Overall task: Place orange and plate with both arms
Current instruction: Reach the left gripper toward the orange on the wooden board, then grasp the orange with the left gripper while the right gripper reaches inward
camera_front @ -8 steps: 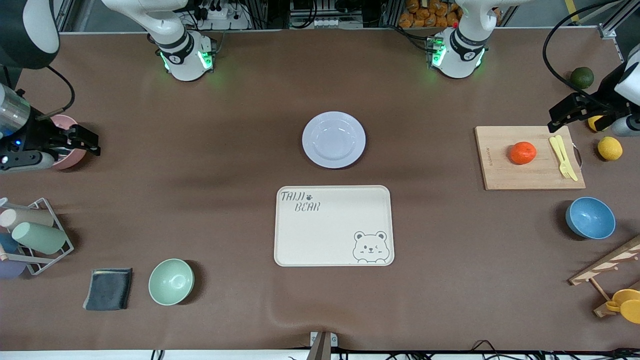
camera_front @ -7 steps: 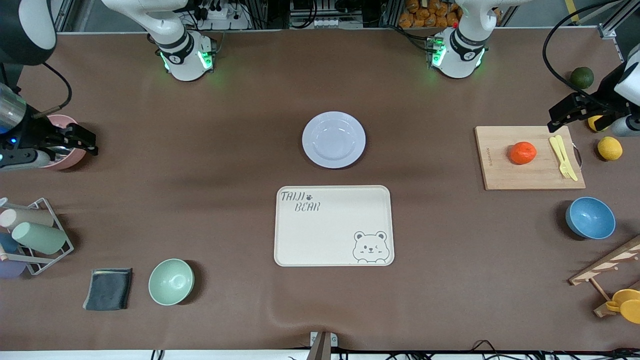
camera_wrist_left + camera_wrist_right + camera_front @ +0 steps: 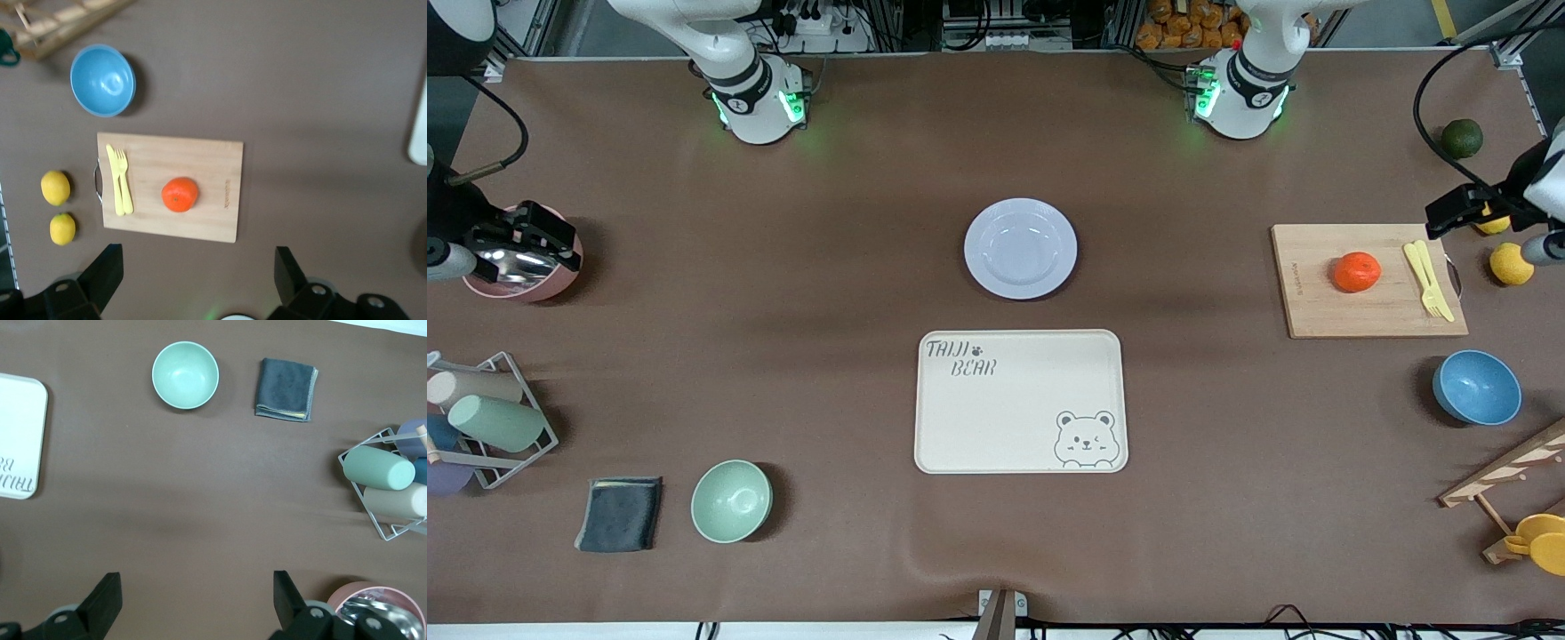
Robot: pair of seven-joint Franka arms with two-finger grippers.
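The orange (image 3: pixel 1356 271) lies on the cutting board (image 3: pixel 1316 307) toward the left arm's end, and the plate (image 3: pixel 1020 248) lies at mid-table just above the tray (image 3: pixel 1020 401), so each arm should come straight down over its own object and not reach across. The left gripper (image 3: pixel 1458 212) hangs over the lemons (image 3: pixel 1512 263) beside the board, fingers (image 3: pixel 100 273) wide apart and empty. The right gripper (image 3: pixel 520 238) is over the pink bowl (image 3: pixel 520 283), also wide open and holding nothing.

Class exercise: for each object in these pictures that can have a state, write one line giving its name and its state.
orange: resting on the cutting board, not held.
plate: empty, flat on the table.
tray: empty.
blue bowl: upright, empty.
green bowl: upright, empty.
cloth: folded.
left gripper: open, empty, up in the air.
right gripper: open, empty, up in the air.
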